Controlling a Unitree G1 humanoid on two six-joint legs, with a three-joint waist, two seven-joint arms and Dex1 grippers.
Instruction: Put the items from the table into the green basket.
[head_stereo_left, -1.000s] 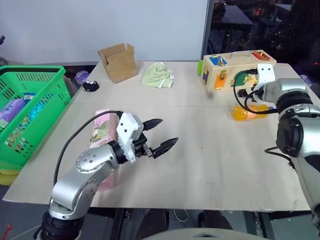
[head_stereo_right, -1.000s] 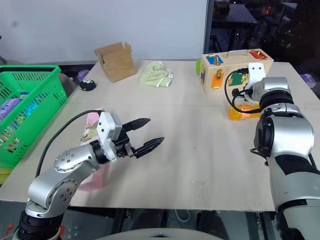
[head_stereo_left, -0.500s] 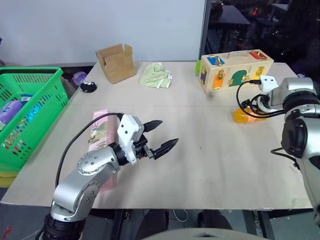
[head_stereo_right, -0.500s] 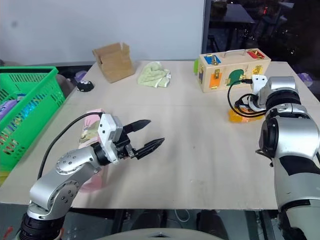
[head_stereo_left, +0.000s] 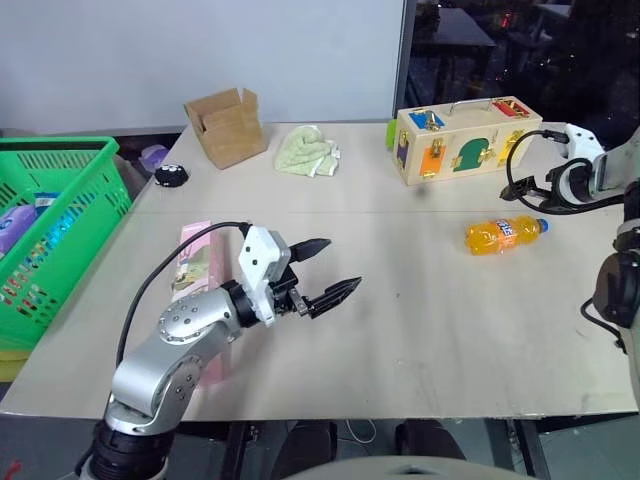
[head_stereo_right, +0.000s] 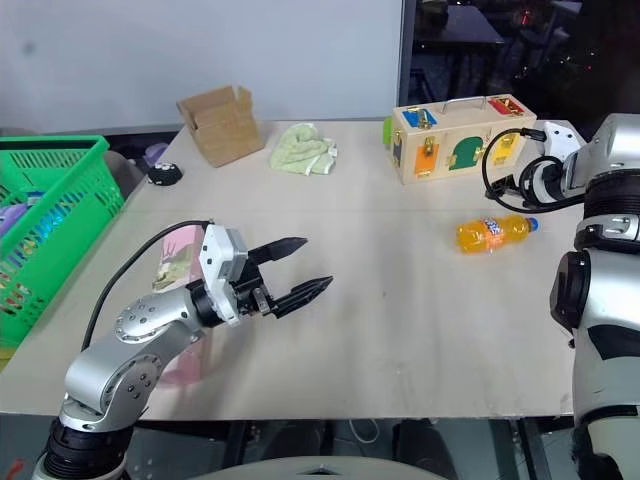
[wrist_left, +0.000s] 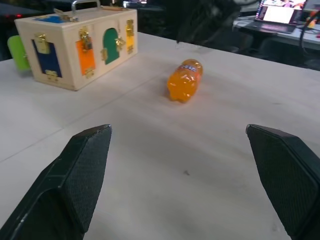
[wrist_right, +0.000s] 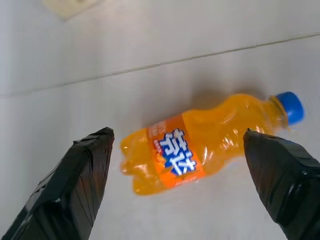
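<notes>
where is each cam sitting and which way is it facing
Left and right eye views: on the head, looking forward and down over the table; the left gripper hovers open, with the green basket at the table's left.
Left wrist view: on the left wrist, facing level across the table at the orange bottle and wooden latch box, between its own fingers.
Right wrist view: on the right wrist, looking down at the bottle, the right gripper open.
Shared: the orange bottle lying on its side.
</notes>
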